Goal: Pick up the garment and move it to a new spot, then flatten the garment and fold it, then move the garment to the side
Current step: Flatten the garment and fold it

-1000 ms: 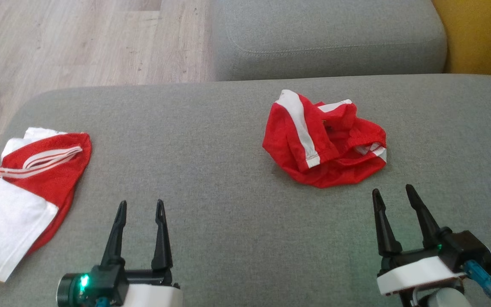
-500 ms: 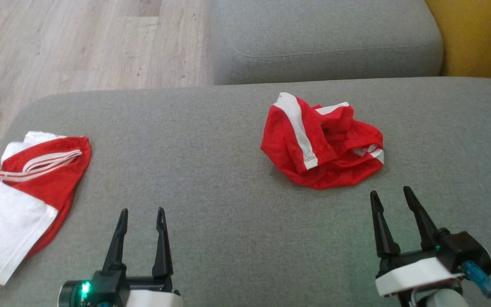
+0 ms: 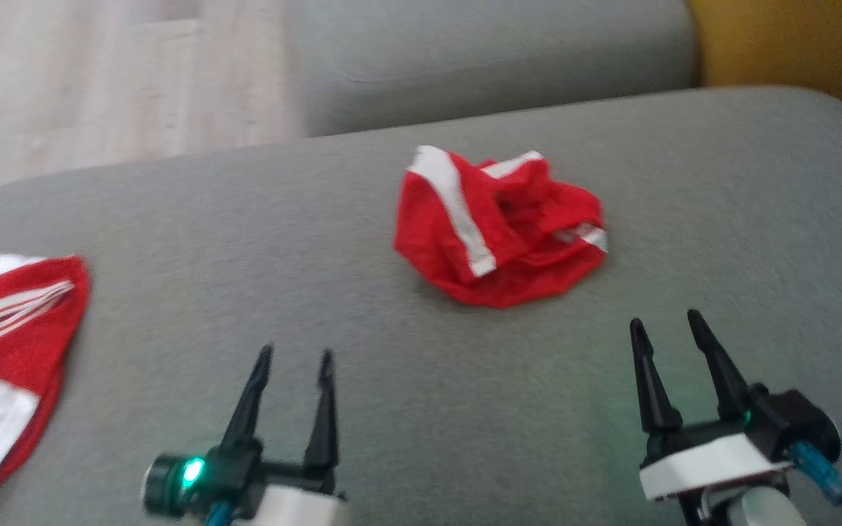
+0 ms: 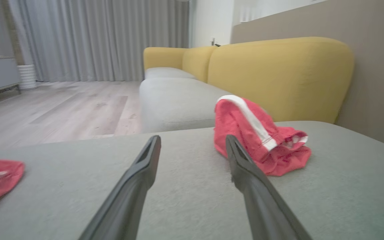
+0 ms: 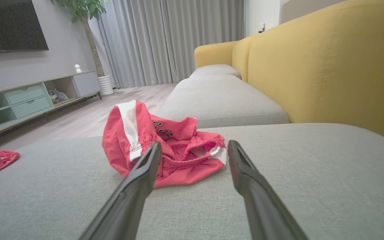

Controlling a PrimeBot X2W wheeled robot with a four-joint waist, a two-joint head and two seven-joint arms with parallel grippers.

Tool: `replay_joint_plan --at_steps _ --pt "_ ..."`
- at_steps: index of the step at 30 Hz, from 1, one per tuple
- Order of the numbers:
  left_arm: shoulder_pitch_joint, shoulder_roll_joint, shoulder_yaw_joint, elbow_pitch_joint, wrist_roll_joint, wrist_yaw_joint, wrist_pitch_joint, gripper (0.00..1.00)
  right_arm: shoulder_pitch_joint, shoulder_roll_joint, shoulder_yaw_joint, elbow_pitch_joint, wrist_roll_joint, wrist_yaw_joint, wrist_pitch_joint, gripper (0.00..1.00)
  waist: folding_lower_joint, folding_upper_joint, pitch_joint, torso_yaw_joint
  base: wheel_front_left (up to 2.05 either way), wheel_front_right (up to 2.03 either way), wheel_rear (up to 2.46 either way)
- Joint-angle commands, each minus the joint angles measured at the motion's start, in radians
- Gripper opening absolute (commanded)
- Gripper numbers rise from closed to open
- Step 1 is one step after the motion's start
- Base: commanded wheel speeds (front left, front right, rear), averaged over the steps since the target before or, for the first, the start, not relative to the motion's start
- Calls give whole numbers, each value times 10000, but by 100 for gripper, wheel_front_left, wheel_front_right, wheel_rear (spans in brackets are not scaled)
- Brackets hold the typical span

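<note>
Blur: the head view is soft, so the folds of the crumpled red garment (image 3: 498, 234) are hard to read.
Cut off: second red-and-white garment (image 3: 4, 343) runs past the left edge.
Garment: lies mid-seat on the grey sofa cushion (image 3: 392, 409), untouched.
Left gripper (image 3: 297, 352): low over the cushion, fingers spread, empty.
Right gripper (image 3: 666, 318): fingers spread, empty, pointing toward the garment, just short of it.
</note>
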Motion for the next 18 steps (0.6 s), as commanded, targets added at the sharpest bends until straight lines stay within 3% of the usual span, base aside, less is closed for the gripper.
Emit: replay_joint_plan --at_steps 1,9,14,18 --pt "-853 -22 73 -236 -16 -52 -53 100 -591 -55 280 -432 -74 -7 -36 100 0 -1 419 -773 0 0 0" --pt "-3385 -22 -1300 1577 348 -792 -53 100 -1393 -55 509 -803 168 -7 -36 100 0 -1 1897 -2820 0 0 0" --pt "-5395 -22 -2355 3534 327 -1191 200 100 -1675 -55 605 -905 460 -7 -36 100 0 -1 2720 -3741 0 0 0" --pt "-6796 -22 -3017 4516 59 -1230 547 100 -1836 -55 792 -977 529 -7 -36 100 0 -1 3246 -4298 0 0 0"
